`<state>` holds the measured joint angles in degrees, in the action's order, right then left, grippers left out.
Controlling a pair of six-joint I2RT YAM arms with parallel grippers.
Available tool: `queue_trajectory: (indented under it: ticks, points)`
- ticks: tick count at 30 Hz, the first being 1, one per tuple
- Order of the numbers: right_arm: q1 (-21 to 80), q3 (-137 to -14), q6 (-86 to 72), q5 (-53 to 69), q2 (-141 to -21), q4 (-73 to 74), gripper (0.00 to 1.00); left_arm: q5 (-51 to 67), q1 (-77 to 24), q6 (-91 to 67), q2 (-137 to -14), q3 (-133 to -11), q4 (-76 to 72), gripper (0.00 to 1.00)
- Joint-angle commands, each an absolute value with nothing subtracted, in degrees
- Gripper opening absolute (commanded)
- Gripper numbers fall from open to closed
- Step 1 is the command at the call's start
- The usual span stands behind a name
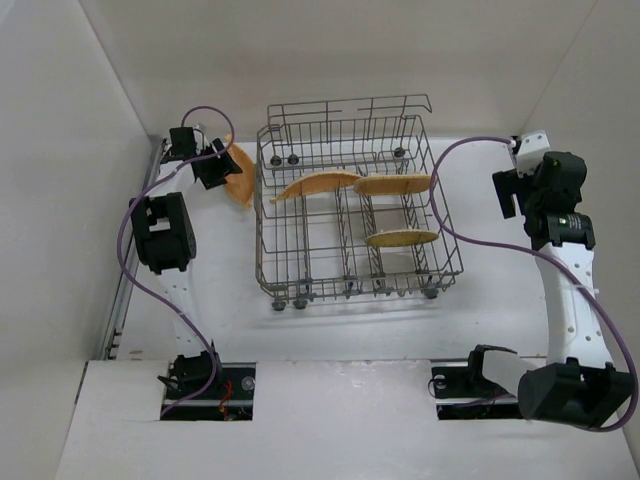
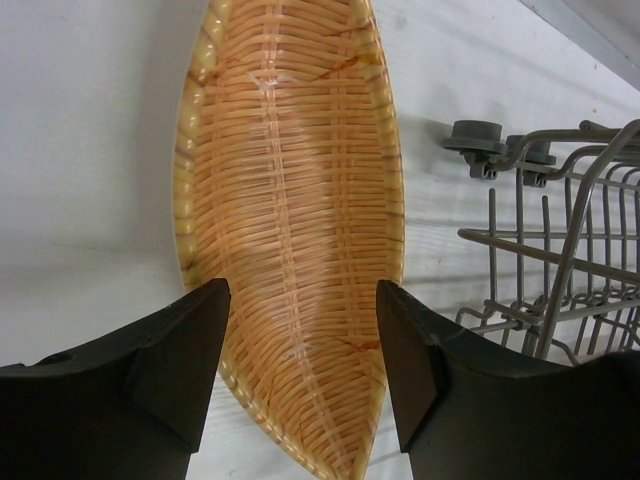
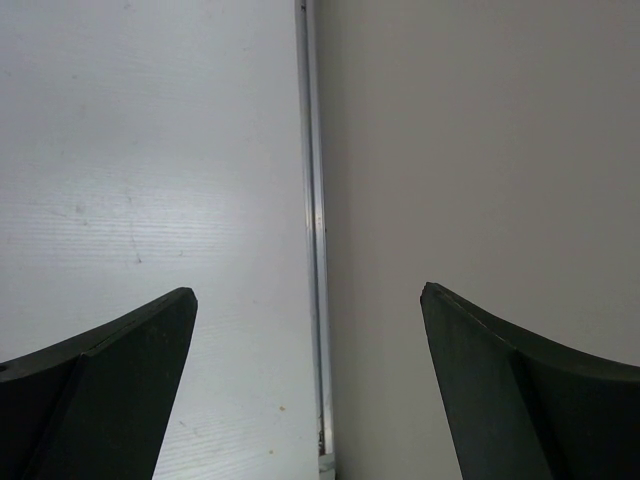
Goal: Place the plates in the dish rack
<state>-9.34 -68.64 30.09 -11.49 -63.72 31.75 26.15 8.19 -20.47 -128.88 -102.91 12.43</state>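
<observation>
Left wrist view: left gripper (image 2: 302, 300) straddles the leaf-shaped woven orange-tan plate (image 2: 290, 190), left of the grey wire dish rack (image 2: 560, 255); clamping cannot be confirmed. Seat both fingers (image 2: 150, 370) on the rim before lifting. Right gripper (image 3: 308, 295) gapes empty.

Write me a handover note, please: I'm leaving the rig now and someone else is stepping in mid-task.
Left gripper: fingers sit on either side of a leaf-shaped woven orange-tan plate, which is tilted just left of the grey wire dish rack. I cannot confirm a firm grip.
Right gripper: wide open and empty, by the right wall.
Done: three matching plates are in the rack, namely the back-left plate, back-right plate and front-right plate.
Left: the plate at the left gripper goes into the rack.
</observation>
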Motion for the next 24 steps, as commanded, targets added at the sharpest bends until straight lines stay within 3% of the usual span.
queue_trajectory:
  ticks: [1,15,24]
  points:
    - [-9.3,-72.2,30.6,-11.2,-64.3,30.9,1.0,26.5,8.2,-20.7,-128.1,-104.7,11.6,0.59]
    - [-6.3,-72.9,31.8,-11.3,-69.2,29.4,1.0,26.7,10.2,-19.9,-116.4,-96.4,10.9,0.63]
    - [-4.4,-74.0,32.3,-11.4,-70.8,28.8,1.0,25.8,11.0,-19.6,-115.8,-95.4,10.4,0.64]
